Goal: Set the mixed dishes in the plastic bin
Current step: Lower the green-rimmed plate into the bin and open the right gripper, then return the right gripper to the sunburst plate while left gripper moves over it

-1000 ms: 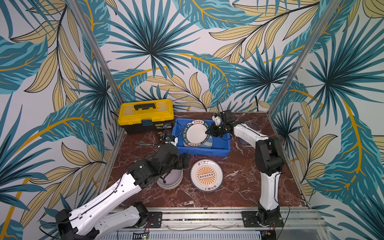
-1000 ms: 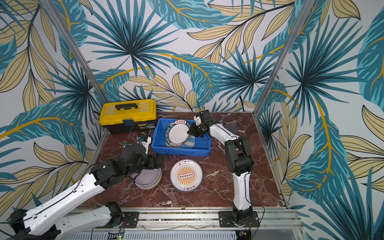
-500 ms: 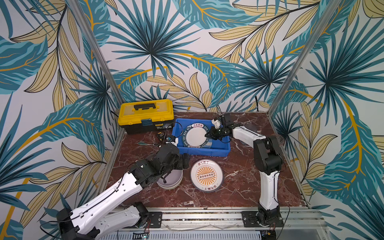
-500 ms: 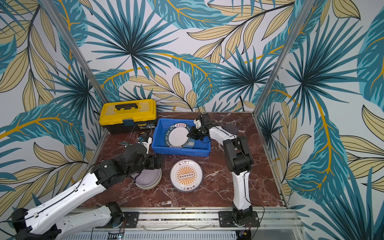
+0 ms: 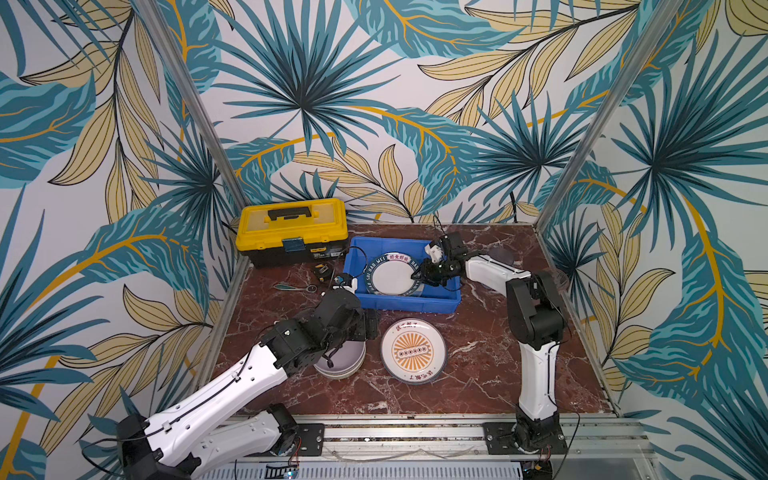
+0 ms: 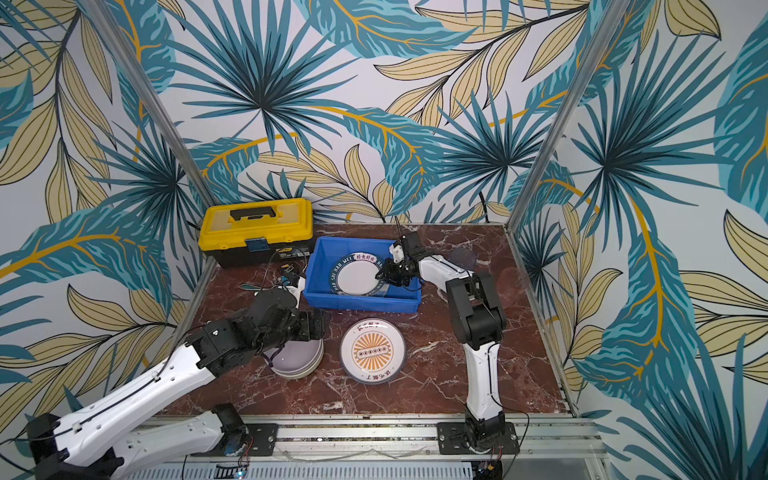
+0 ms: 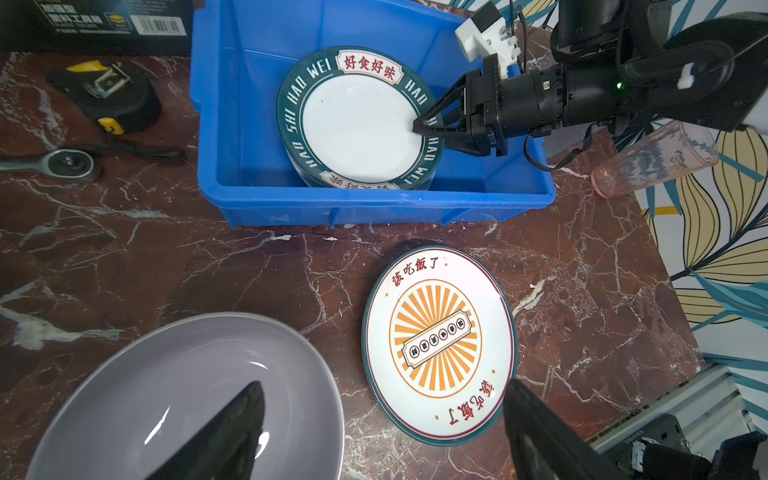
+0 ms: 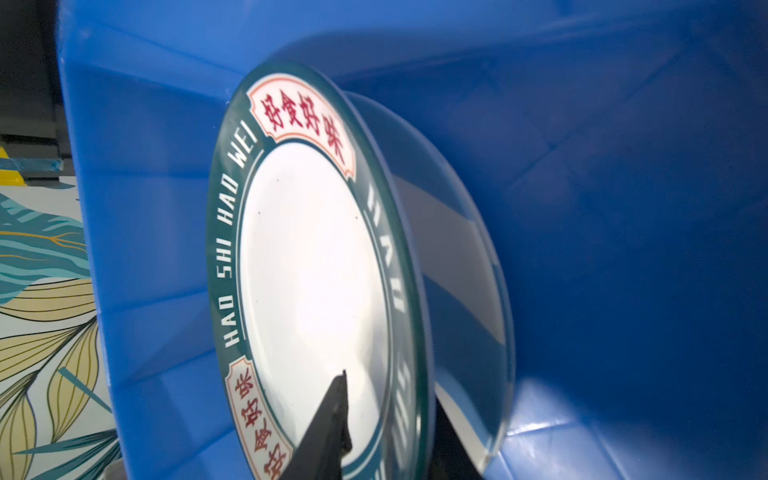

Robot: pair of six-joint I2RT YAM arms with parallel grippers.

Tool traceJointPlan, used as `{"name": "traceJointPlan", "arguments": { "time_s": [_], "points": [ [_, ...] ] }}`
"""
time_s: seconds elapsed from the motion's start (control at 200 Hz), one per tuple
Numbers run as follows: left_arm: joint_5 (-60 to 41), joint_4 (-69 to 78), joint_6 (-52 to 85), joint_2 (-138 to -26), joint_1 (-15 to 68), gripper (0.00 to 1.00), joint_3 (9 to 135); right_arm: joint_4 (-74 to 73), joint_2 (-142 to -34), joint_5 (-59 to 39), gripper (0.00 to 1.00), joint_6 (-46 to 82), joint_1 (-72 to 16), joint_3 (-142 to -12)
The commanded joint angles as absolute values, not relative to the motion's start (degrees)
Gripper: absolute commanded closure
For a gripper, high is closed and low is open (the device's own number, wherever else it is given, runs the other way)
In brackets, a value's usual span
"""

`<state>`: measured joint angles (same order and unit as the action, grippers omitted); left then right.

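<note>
Directly beneath the left gripper (image 5: 371,325) lies the choice the coming move turns on. It is spread wide and holds nothing. One finger hangs over the hollow of the lavender bowl (image 7: 166,395), the other over the near edge of the sunburst plate (image 7: 438,345), which lies flat on the surface just beside the bowl. The bowl's near rim falls between the fingers, so a straight drop would probably catch that rim. The blue plastic bin (image 7: 374,203) sits close ahead of this gripper, making the carry short. Inside the bin, the right gripper (image 7: 417,124) has its fingers narrowly straddling the rim of the green-rimmed HAO SHI HAO WEI plate (image 7: 357,120), which leans tilted on a striped plate (image 8: 457,249). Whether they are pinching that rim or are just clear of it I cannot tell. Back along the right arm, outside the bin, a pinkish tumbler (image 7: 656,162) stands upright, nearer that arm than the left.
</note>
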<state>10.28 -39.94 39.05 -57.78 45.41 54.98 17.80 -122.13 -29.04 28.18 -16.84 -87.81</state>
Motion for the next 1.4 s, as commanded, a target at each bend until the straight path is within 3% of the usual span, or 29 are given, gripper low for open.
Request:
{"name": "traceJointPlan", "arguments": {
  "time_s": [0.0,0.406,0.616,0.856,1.197,1.392],
  "points": [
    [10.3,-39.6,39.0,-58.3,45.3,0.10,54.1,21.3,-120.6,-26.8,0.68,25.0,-16.6,-87.0],
    [7.2,-39.1,38.3,-61.2,45.3,0.10,55.1,33.7,-115.1,-18.2,0.61,16.6,-16.5,-90.0],
    [4.0,-38.9,38.0,-65.3,45.3,0.11,57.1,38.9,-107.6,-15.7,0.59,13.6,-16.6,-89.6],
    [0.7,-38.8,38.4,-70.6,45.3,0.15,59.3,41.1,-96.0,-16.3,0.48,13.1,-16.6,-84.5],
    [-1.2,-36.4,39.0,-74.7,45.7,0.21,59.7,40.0,-76.4,-21.1,0.31,12.7,-16.9,-62.1],
    [-2.7,-32.5,39.3,-79.8,46.8,0.22,60.5,37.7,-69.9,-22.1,0.30,16.3,-17.0,-49.9]
  ]
}}
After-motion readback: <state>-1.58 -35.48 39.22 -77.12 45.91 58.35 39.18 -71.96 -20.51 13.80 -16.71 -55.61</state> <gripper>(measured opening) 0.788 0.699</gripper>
